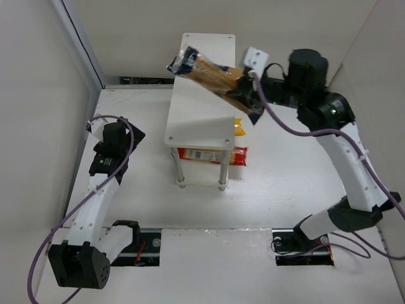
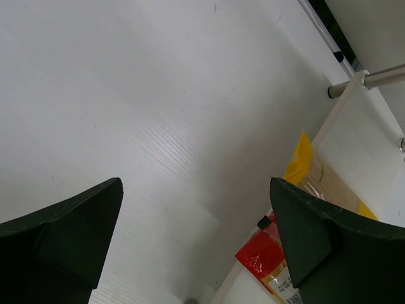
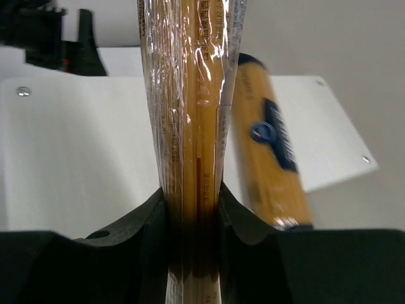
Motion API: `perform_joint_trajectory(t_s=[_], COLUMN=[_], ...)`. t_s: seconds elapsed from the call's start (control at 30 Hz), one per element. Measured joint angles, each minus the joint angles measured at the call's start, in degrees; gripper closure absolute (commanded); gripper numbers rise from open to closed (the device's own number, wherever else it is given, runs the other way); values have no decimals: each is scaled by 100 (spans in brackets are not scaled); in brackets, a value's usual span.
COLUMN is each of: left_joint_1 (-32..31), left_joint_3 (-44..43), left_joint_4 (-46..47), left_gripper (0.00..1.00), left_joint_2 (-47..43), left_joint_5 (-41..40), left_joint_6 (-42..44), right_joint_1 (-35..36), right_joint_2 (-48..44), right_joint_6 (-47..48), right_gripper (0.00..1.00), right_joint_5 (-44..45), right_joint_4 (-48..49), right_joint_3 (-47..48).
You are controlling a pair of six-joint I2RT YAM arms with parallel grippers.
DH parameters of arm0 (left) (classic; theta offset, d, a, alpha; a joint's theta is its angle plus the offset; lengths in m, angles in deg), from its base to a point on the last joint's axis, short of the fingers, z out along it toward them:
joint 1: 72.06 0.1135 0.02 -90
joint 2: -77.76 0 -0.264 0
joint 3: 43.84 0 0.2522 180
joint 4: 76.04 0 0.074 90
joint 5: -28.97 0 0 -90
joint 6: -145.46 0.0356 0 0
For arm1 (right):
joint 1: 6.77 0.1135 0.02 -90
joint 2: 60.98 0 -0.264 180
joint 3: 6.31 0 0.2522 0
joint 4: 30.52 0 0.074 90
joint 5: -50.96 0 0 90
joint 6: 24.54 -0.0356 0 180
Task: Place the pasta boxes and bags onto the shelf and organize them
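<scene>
The right claw (image 3: 193, 201) was clamped on a bag (image 3: 193, 114) of long golden pasta, its fingers pressed against both sides near one dark end. It held the bag slantwise above the top board (image 1: 196, 120) of the shelf (image 1: 223, 172), off the surface. That suited a pack about to be turned and lowered lengthwise along the board, so the placing looked begun but not yet done. A red pack (image 1: 212, 154) and a yellow pack (image 1: 239, 128) already lay on the lower board (image 2: 380, 149), which likely explained the choice of the upper level (it had the length for a long pack).

The left claw (image 2: 195, 183) hung wide open over the table (image 2: 158, 95) to the shelf's left. It held nothing and was well apart from the right arm's work.

The overhead view gave the bag's slant, running from the board's far left corner toward its right edge. The right wrist view showed the grip itself. It also showed a second pack (image 3: 269, 164), golden with a navy label, just right of the held bag. This pack was blurred, and whether it rested on the board could not be told. The left wrist view alone showed the lower level from the side, with the ends of the red and yellow packs on it.
</scene>
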Motion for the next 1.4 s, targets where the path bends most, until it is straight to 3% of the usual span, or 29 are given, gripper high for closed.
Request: perform_joint_trajectory(t_s=[0.2,0.37,0.43,0.47,0.5,0.53,0.87,1.03,1.13,1.27,1.4], left_joint_1=[0,0,0,0,0,0,0,0,0,0,0], left_joint_3=[74,81,96,101,105,105,105,105,105,105,105], left_joint_4=[87,138,164,162,164,166,166,133,52,50,59], left_gripper=[0,0,0,0,0,0,0,0,0,0,0], left_joint_2=[-2,-4,-4,-2,-2,-2,-2,-15,-118,-369,-538], left_joint_5=[122,125,127,127,127,127,164,175,170,170,184], left_joint_6=[0,-2,-2,-2,-2,-2,-2,-17,-22,-55,-70], right_joint_1=[1410,1722,1742,1744,1746,1746,1744,1539,726,-929,-1812], right_joint_2=[1419,2232,2356,2356,2350,2337,1335,282,-367,-1169,-1735], right_joint_6=[369,446,420,417,393,363,369,-262,-975,-1759,-2516], right_gripper=[100,99,80,59,23,0,0,0,0,0,0], right_joint_5=[1126,2096,2332,2441,2538,2621,2601,3093,3477,3768,3834], right_joint_4=[-905,-1335,-1333,-1353,-1408,-1421,-846,-57,420,935,1333], right_joint_3=[1329,1958,2024,2037,2050,2057,1600,605,-304,-2079,-3963])
